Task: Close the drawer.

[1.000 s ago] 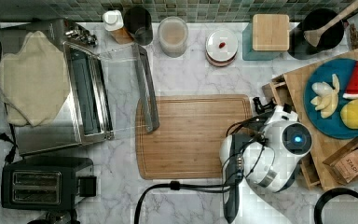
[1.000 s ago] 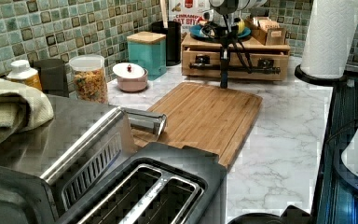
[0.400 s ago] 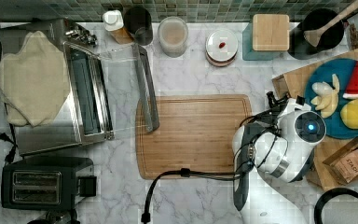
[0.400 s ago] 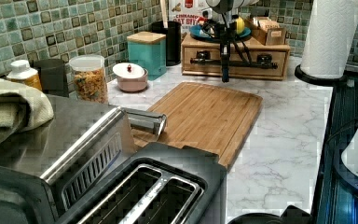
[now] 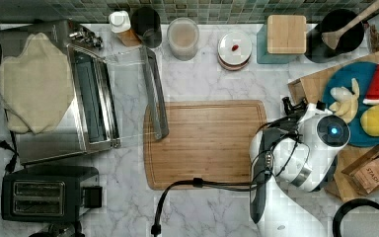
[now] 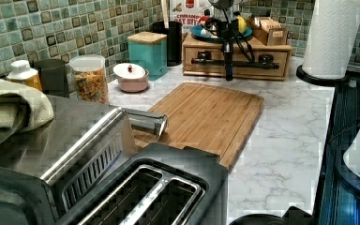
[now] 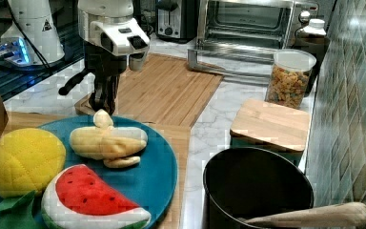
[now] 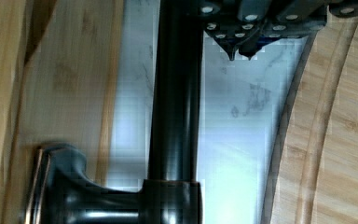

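**Jaws closed beside the drawer's bar handle at the far end of the desk**

Nearest in the left view is a black toaster (image 6: 159,192) with 2 slots. Just behind it is a steel toaster oven (image 6: 75,140) with a folded towel (image 6: 9,112) on top. Its glass door hangs open, and the door's bar (image 6: 145,123) lies over the near corner of the cutting board (image 6: 206,117). The board lies flat on the marble desk (image 6: 281,140).

Farther back along the tiled wall stand a jar of cereal (image 6: 90,79), a pink lidded bowl (image 6: 131,77) and a teal canister (image 6: 147,51) with a wooden lid. A paper towel roll (image 6: 333,37) stands at the left view's right.

At the far end sits a wooden box (image 6: 236,44) carrying a blue plate (image 7: 157,171) with a toy banana (image 7: 107,140), lemon (image 7: 26,162) and watermelon slice (image 7: 95,200). The drawer (image 6: 272,68) fills the box's front face, which looks toward the board. A dark handle (image 6: 258,61) runs across that face on 2 mounts. The front looks close to flush with the box, though I cannot tell whether a gap remains.

The gripper (image 6: 228,77) points straight down in front of the drawer, near the middle of the handle. In the wrist view the jaws are closed, tips together and holding nothing (image 8: 241,55). They hang over the strip of marble between the handle (image 8: 175,116) and the board's rounded edge (image 8: 345,140), just beside the bar. The drawer front (image 8: 70,93) lies beyond the bar.
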{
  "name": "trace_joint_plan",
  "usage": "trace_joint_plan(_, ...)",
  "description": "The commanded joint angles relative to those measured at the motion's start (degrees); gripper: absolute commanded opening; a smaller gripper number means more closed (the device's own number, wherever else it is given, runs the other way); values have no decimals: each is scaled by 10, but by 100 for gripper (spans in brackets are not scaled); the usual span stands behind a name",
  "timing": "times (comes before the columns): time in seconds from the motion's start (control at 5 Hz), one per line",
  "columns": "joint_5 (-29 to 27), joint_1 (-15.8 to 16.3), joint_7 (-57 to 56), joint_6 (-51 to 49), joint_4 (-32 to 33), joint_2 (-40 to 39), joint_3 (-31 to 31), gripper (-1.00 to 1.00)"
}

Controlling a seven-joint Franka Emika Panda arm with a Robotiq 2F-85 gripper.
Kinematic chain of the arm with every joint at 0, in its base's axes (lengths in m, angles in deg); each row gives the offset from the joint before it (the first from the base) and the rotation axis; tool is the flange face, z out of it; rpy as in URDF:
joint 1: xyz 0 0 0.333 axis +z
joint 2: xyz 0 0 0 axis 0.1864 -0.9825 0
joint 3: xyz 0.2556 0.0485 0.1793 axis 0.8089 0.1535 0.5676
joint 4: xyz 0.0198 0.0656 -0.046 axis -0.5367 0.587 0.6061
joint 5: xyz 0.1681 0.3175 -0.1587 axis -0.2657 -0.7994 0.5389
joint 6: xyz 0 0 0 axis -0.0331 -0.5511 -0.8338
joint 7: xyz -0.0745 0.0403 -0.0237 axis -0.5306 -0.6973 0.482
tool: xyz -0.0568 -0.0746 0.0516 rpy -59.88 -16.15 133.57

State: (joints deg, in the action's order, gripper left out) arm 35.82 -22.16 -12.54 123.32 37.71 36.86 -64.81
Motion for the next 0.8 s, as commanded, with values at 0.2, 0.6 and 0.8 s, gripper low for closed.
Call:
trace_joint_plan(0.2, 41, -38, 29, 18, -111, 26, -81, -100)
trace_joint_plan(0.6, 36, -28, 26, 18, -111, 25, -92, -100)
trace_joint_plan(0.8, 35, -26, 25, 18, -111, 25, -94, -100)
